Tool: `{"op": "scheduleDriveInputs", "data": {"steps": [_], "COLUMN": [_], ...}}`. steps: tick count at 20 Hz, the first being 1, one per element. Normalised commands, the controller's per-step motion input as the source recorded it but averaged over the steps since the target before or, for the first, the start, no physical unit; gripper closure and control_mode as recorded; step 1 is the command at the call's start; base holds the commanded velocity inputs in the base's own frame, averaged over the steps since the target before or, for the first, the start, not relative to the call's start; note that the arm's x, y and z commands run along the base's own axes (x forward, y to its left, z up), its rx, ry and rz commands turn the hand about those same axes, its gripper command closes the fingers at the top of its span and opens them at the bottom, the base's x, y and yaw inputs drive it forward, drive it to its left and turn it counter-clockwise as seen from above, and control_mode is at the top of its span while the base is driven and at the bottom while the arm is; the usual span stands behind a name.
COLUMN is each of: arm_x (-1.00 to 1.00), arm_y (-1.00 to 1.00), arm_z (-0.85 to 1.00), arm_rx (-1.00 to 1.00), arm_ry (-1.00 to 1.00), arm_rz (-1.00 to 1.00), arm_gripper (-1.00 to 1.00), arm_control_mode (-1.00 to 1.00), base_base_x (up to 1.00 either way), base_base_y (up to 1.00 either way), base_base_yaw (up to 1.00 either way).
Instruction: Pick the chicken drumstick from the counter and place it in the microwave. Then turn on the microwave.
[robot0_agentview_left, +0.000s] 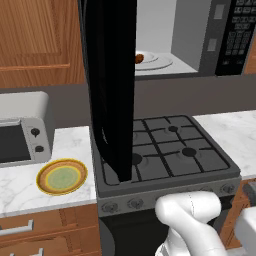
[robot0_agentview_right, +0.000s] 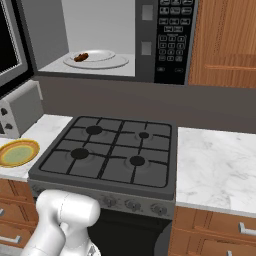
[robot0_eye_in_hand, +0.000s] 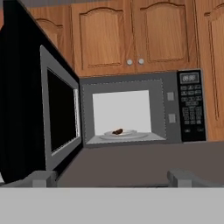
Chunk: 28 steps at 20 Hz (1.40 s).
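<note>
Near to far. Gripper (robot0_eye_in_hand: 111, 177): two grey finger tips spread wide apart at the bottom of the hand view, nothing between them, well back from the microwave. White rounded arm (robot0_agentview_left: 192, 220) low in front of the stove.

Gas stovetop (robot0_agentview_right: 112, 150): dark grey, matte, square grates, four round burners, a row of knobs along the front edge. Nothing on it. Counter (robot0_agentview_right: 217, 162) on both sides: white marble, grey veins, glossy, over brown wooden drawers with silver bar handles. On the left stretch of counter a yellow plate (robot0_agentview_left: 62, 177), round, green-tinted centre, orange rim, empty. Just behind it a silver toaster oven (robot0_agentview_left: 22, 132), boxy, two dark knobs, dark glass front.

Above the stove, the microwave (robot0_eye_in_hand: 175, 109): black body, door (robot0_agentview_left: 112, 85) swung fully open to the left, dark glass pane in a grey frame. Cavity grey-white, smooth. Round glass turntable (robot0_agentview_right: 97, 59) inside, and the chicken drumstick (robot0_agentview_right: 81, 57) lies on a white plate on it, left of centre: small, brown-orange, elongated. Keypad (robot0_agentview_right: 172, 40) on the right side, rows of small buttons, a small display at top; writing too small to read.

Behind: brown wooden wall cabinets (robot0_eye_in_hand: 131, 35), arched raised panels, two round silver knobs.
</note>
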Motion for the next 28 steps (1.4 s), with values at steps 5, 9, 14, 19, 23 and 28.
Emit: {"op": "scheduleDriveInputs", "data": {"steps": [5, 9, 14, 19, 23, 28], "arm_x": [0.00, 0.00, 0.00, 0.00, 0.00, 0.04], "arm_y": [0.20, 0.20, 0.20, 0.19, 0.17, 0.15], "arm_z": [0.00, 0.00, 0.00, 0.00, 0.00, 0.00], "arm_rx": [0.00, 0.00, 0.00, 0.00, 0.00, 0.00], "arm_ry": [-0.03, -0.03, -0.02, -0.01, 0.00, 0.00], "arm_rz": [0.00, 0.00, 0.00, 0.00, 0.00, 0.00], "arm_gripper": [-1.00, -1.00, -1.00, -1.00, -1.00, -1.00], "arm_control_mode": [-1.00, -1.00, -1.00, -1.00, -1.00, -1.00], "base_base_x": [0.00, 0.00, 0.00, 0.00, 0.00, 0.00], "base_base_y": [0.00, 0.00, 0.00, 0.00, 0.00, 0.00], "base_base_yaw": [0.00, 0.00, 0.00, 0.00, 0.00, 0.00]}}
